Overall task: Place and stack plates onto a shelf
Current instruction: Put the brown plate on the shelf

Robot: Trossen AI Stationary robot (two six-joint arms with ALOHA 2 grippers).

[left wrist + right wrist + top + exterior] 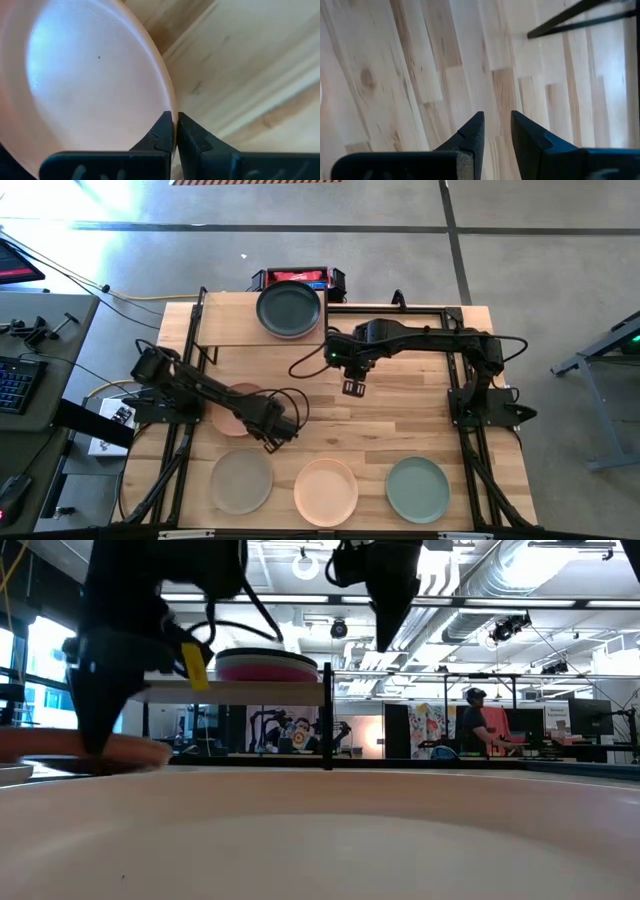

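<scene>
A salmon plate (232, 408) lies left of the table's middle. My left gripper (275, 438) is shut on its rim and fills the left of the low view (95, 740). The shelf (230, 330) stands at the far edge. It carries a stack with a dark grey plate (290, 310) on top and a magenta plate (265, 667) under it. My right gripper (353, 388) hovers above bare planks near the shelf's right end, slightly open and empty (497, 117). Three plates rest flat along the near edge: beige-grey (241, 480), peach (326, 490) and sage (418, 488). My left gripper (175, 120) pinches the salmon plate's rim (169, 102) on the plate's right, near side. One finger (162, 132) is over the inside of the plate and the other (192, 137) is outside it. The fingers come slanting down from above. I cannot tell whether the plate is lifted clear.
Black metal frames run along the left and right sides of the table (470, 380). A red and black device (297, 278) sits behind the shelf. The left half of the shelf board shows bare wood. Open planks lie between the near row of plates and the shelf. A person (478, 725) sits far behind the table.
</scene>
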